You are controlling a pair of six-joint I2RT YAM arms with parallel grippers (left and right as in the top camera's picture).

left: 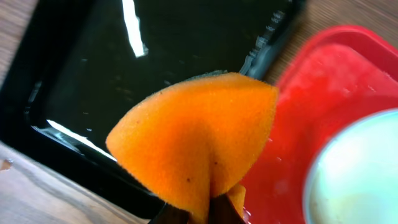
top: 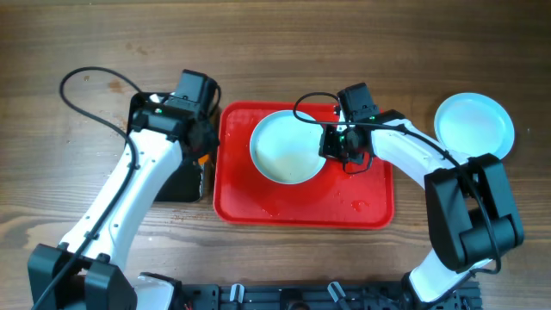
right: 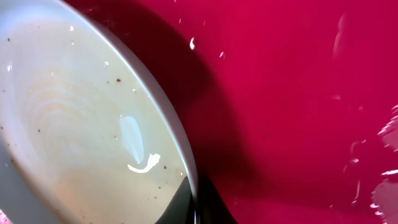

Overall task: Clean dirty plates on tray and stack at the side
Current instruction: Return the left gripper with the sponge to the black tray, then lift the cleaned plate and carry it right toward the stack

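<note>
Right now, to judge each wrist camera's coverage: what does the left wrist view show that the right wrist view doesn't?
Only left wrist: the orange sponge pinched in the left gripper, over the black tray. Only right wrist: the right gripper clamped on the plate at its rim, and brown specks and faint smears inside that plate. Both: the red tray and that plate, blurred in the left wrist view.

Overhead, the left arm point(top: 129, 185) hides most of the black tray point(top: 182, 186); only a sliver of sponge point(top: 204, 159) shows. At the left wrist the sponge covers the left gripper point(left: 199, 216), and the plate point(left: 357, 174) is blurred, cut by the frame. The right wrist view crops the plate too.
</note>
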